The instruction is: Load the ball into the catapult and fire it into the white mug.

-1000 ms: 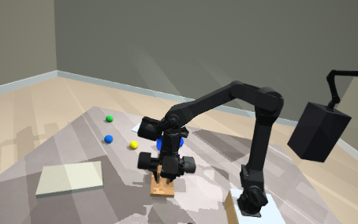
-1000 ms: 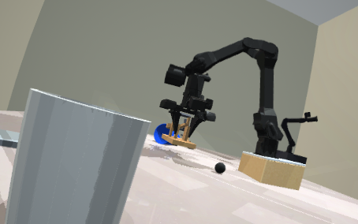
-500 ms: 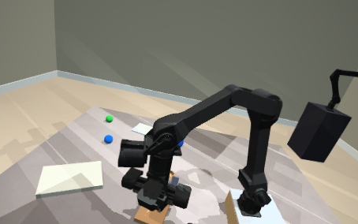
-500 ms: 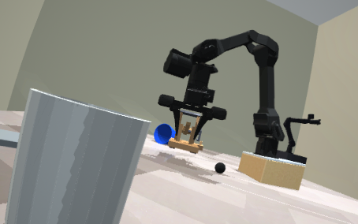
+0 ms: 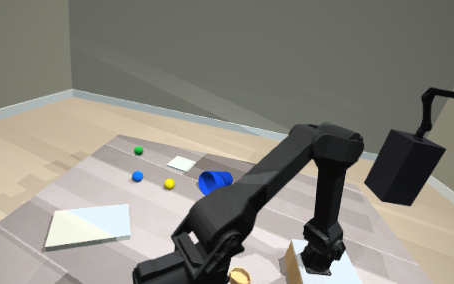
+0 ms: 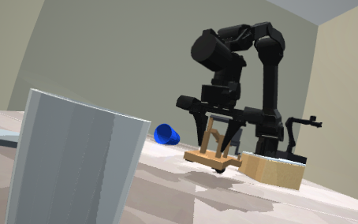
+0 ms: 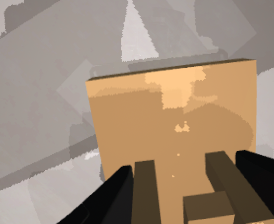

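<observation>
Right now, in the top view, the arm [image 5: 281, 165] [image 6: 270, 84] is covering most of the catapult [image 5: 240, 276] [image 6: 205, 158] [image 7: 173, 115]; only its round cup is peeping out, on the side nearer the wooden block [image 5: 292, 265] [image 6: 281, 174] bearing the arm. The blue cup [image 5: 215, 182] [image 6: 167, 134] is lying on its side farther back, and the white mug is not showing here.

In the exterior view, the gripper [image 5: 215, 265] [image 6: 211, 147] [image 7: 184, 167] is pointing down and clasping the catapult by its uprights. A black ball [image 6: 219, 170] is sitting just by the base's lower edge, partly hidden and apparently unloaded. The white mug [image 6: 79, 162] is standing upright in the left foreground, well apart from the catapult, whose throwing arm is reaching the other way, toward the block. Aiming is probably turning on that line: cup end away from the mug, front edge toward it.

In the wrist view, the two uprights [image 7: 147, 192] [image 7: 218, 167] are running between the dark fingers, and the base board is spreading out beyond them, its far edge slightly slanted. Whether that edge is squarely facing the mug, I cannot tell.
</observation>
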Robot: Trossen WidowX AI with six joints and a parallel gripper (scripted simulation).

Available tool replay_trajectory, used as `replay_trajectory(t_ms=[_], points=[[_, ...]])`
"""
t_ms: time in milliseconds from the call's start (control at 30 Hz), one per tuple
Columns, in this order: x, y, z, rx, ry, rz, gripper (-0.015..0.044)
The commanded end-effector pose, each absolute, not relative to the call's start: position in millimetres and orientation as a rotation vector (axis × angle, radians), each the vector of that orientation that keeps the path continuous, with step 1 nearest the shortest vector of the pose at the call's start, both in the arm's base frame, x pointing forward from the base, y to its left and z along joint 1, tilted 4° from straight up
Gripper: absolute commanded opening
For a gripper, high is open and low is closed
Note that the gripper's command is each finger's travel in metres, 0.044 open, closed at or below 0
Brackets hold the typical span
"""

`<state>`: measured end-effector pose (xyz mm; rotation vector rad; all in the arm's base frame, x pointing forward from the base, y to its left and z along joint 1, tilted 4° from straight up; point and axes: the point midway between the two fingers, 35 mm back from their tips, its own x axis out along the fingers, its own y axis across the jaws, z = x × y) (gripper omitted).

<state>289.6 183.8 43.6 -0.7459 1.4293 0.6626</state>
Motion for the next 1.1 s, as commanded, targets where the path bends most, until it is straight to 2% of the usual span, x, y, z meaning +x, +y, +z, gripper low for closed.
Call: replay_trajectory(t_ms=[0, 1067], points=[[270.5, 244.3, 48.5, -0.604, 1.437, 0.523, 0.0000], [275.6, 242.2, 17.0, -0.599, 1.438, 0.518, 0.0000]])
